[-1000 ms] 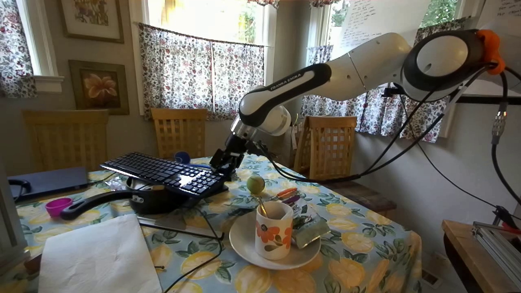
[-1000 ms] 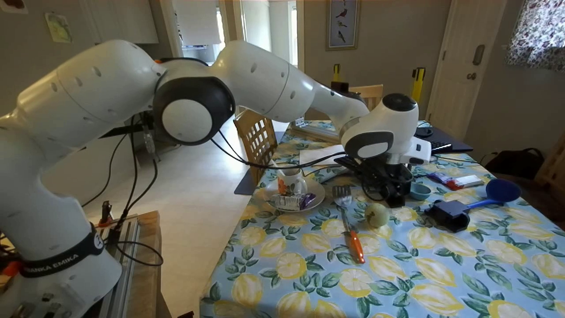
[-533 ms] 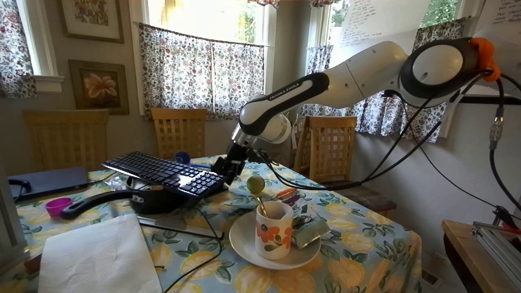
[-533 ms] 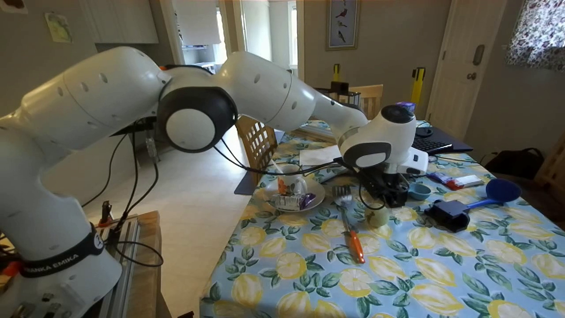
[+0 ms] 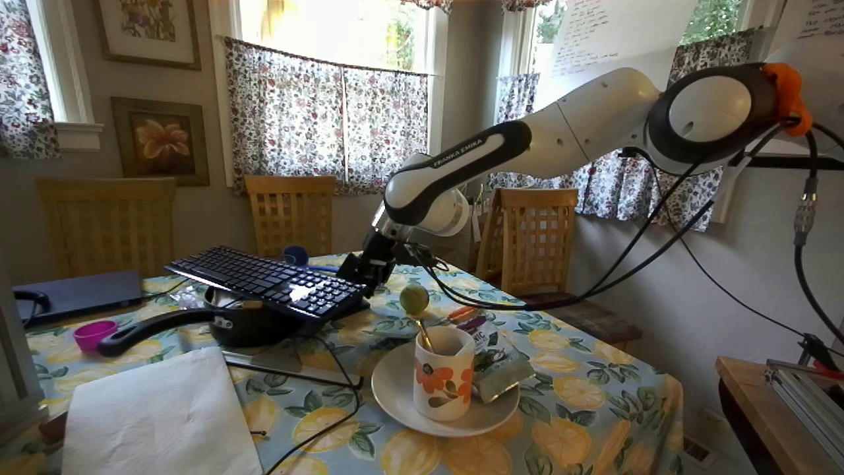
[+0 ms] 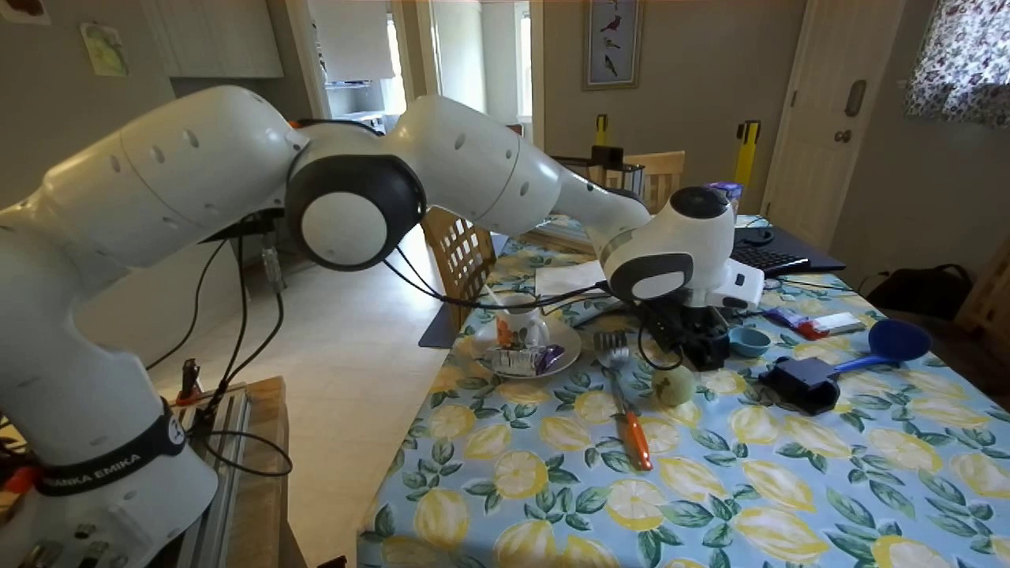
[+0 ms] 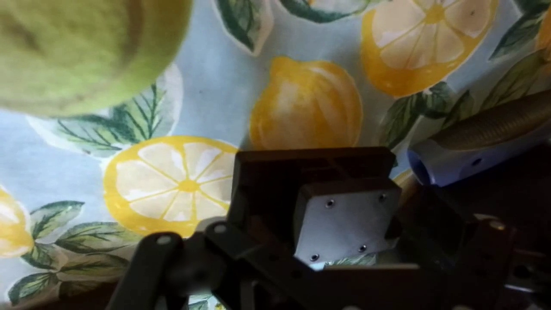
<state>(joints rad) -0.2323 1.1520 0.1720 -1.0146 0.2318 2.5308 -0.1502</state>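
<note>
My fingers are spread wide, down low over the lemon-print table. Smack in the middle of the wrist view, right by them, there's a dark block with a grey face and four little screws. It's so dim down there that I honestly can't tell if I'm touching it, or whether it's even separate from me. The yellow-green ball is just beside all that, upper left in the wrist view, sitting on the table and apart from my fingers. A teal cup is close by as well, and so is a black keyboard slanted over a black pan; its end looks right next to me in an exterior view, but contact? can't say.

Bit further out: a fork with an orange handle, a black boxy gadget, and a blue ladle whose handle runs up to it. Then a flowery mug standing on a white plate, with a shiny packet beside it on the same plate. Past those, a pink cup near the pan's handle and a big white sheet lying flat. Way back there's wooden chairs and some floral curtains.
</note>
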